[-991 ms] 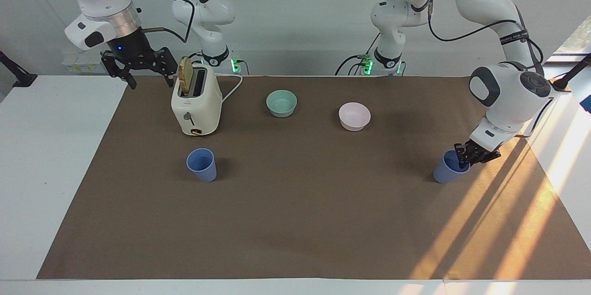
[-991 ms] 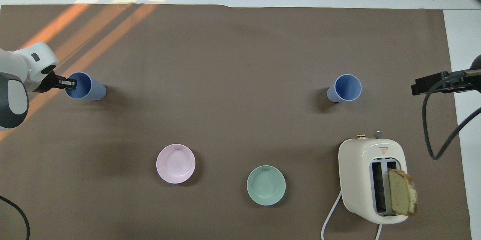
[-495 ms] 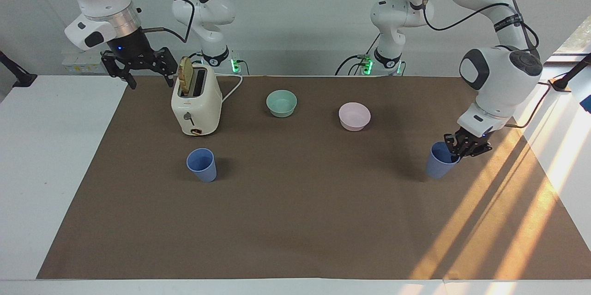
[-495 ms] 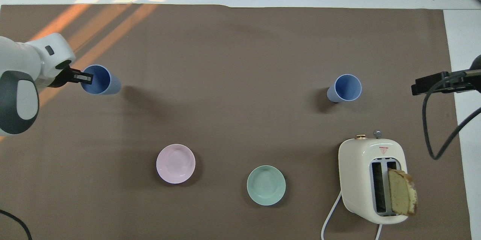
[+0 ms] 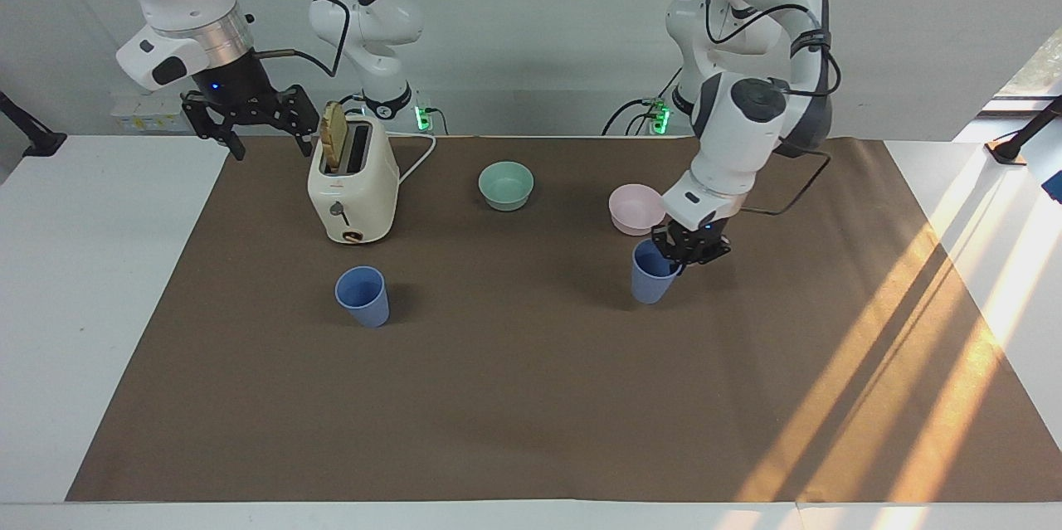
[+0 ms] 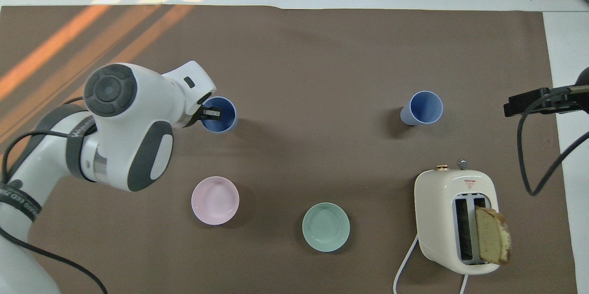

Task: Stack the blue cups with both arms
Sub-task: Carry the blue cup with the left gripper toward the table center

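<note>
Covering the white table (image 5: 83,265), brown mat (image 5: 531,397), sunlit stripes, left hand (image 5: 682,255) clamping blue cup (image 5: 650,279), right hand (image 5: 249,125) spread empty.

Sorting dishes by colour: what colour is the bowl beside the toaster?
Mint green; the bowl beside the toaster shows best in the overhead view.

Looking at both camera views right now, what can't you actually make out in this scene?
- Right gripper: in the overhead view the frame edge cuts it off.
- Held blue cup: neither view settles whether its base touches the brown mat.
- Second toaster slot: the bread slice blocks it in the facing view.
</note>
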{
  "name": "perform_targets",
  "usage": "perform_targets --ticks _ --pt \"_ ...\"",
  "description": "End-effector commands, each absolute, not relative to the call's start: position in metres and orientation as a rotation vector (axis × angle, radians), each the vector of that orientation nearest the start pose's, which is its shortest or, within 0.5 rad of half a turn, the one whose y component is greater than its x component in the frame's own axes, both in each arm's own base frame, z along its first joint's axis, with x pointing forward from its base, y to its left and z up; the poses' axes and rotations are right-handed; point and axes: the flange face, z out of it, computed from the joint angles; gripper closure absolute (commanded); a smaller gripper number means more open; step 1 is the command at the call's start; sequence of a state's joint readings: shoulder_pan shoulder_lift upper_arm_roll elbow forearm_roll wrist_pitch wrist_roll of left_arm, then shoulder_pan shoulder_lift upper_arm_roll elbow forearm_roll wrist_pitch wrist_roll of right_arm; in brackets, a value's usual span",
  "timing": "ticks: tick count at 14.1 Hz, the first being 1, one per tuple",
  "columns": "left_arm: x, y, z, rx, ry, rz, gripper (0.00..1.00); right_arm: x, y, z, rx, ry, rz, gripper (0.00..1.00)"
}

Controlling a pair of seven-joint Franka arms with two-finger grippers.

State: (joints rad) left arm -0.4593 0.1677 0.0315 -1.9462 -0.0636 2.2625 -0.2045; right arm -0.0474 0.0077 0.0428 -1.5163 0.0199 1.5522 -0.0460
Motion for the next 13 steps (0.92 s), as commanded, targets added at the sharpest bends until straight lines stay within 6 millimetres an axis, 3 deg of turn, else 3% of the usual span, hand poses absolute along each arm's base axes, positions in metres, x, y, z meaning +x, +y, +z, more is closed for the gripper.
perform_targets --ticks 1,3,4,5,7,9,11,13 --pt "0.529 -0.296 0.388 -3.220 0.241 -0.210 1.00 0.554 0.001 0.645 -3.102 -0.042 -0.063 0.00" --pt "0.517 -0.319 0.383 -3.226 0.231 -0.204 1.00 0.552 0.002 0.643 -3.100 -0.049 -0.061 0.00" --pt "0.516 -0.321 0.383 -3.234 0.186 -0.202 0.89 0.550 0.003 0.641 -3.101 -0.043 -0.065 0.00" --pt "0.515 -0.323 0.384 -3.248 0.129 -0.184 0.67 0.549 0.003 0.631 -3.102 -0.048 -0.079 0.00" --pt "0.515 -0.325 0.385 -3.250 0.137 -0.174 0.00 0.553 0.007 0.607 -3.101 -0.058 -0.084 0.00" --pt "0.517 -0.320 0.397 -3.250 0.131 -0.175 0.00 0.561 0.009 0.577 -3.101 -0.063 -0.072 0.00" --pt "0.521 -0.303 0.433 -3.250 0.116 -0.204 0.00 0.569 0.010 0.549 -3.100 -0.066 -0.094 0.00" --pt "0.532 -0.252 0.472 -3.245 0.145 -0.235 0.00 0.585 0.010 0.515 -3.098 -0.064 -0.056 0.00"
